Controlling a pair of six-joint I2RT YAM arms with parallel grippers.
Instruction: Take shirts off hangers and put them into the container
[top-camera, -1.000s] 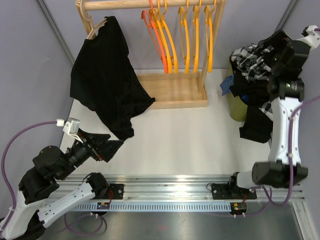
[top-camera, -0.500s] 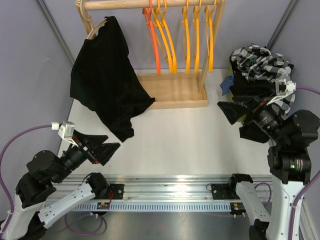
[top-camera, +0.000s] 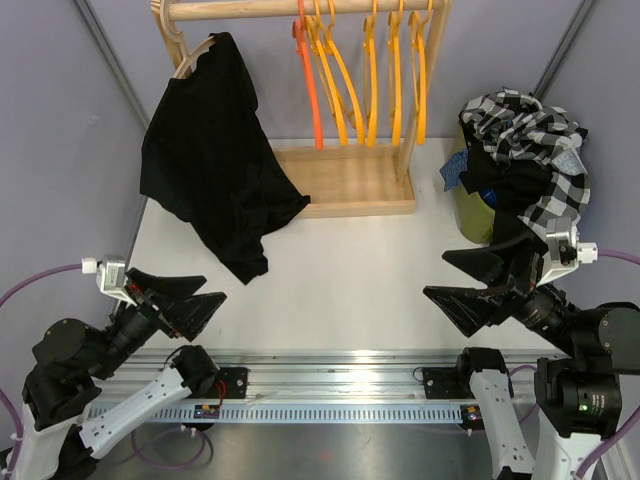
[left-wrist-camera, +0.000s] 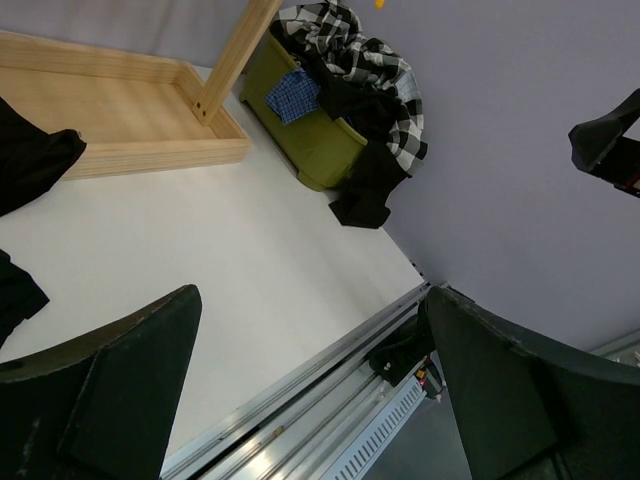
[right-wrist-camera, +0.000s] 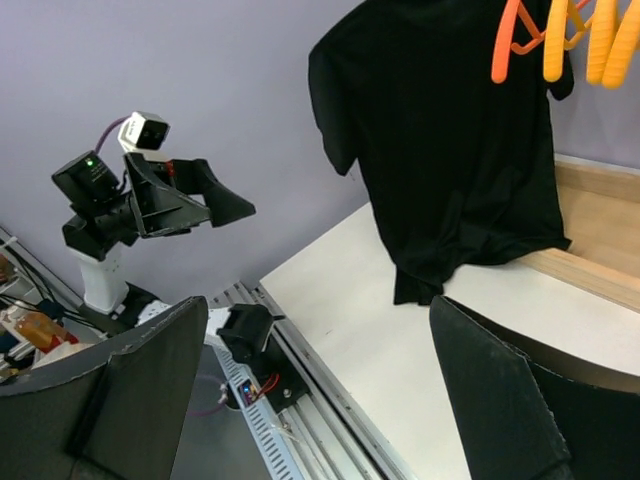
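One black shirt (top-camera: 215, 160) hangs at the left end of the rack, its hem resting on the table; the right wrist view shows this shirt (right-wrist-camera: 450, 150) too. Several bare orange hangers (top-camera: 370, 80) hang on the rail, the leftmost red-orange. At the right stands the olive-green container (top-camera: 472, 215), heaped with a checked shirt (top-camera: 530, 140) and black shirts draped over its rim. The left wrist view shows the container (left-wrist-camera: 310, 150) from afar. My left gripper (top-camera: 212, 288) is open and empty near the front left. My right gripper (top-camera: 435, 275) is open and empty near the front right.
The pale wooden rack base (top-camera: 345, 180) sits at the back middle. A small blue checked cloth (top-camera: 455, 170) hangs at the container's left rim. An aluminium rail (top-camera: 330, 370) with both arm bases runs along the near edge. Purple walls close in both sides.
My right arm has swung from above the container down to the near right edge. My left arm has drawn back only slightly towards the near left corner. The red-orange hanger is still swinging.
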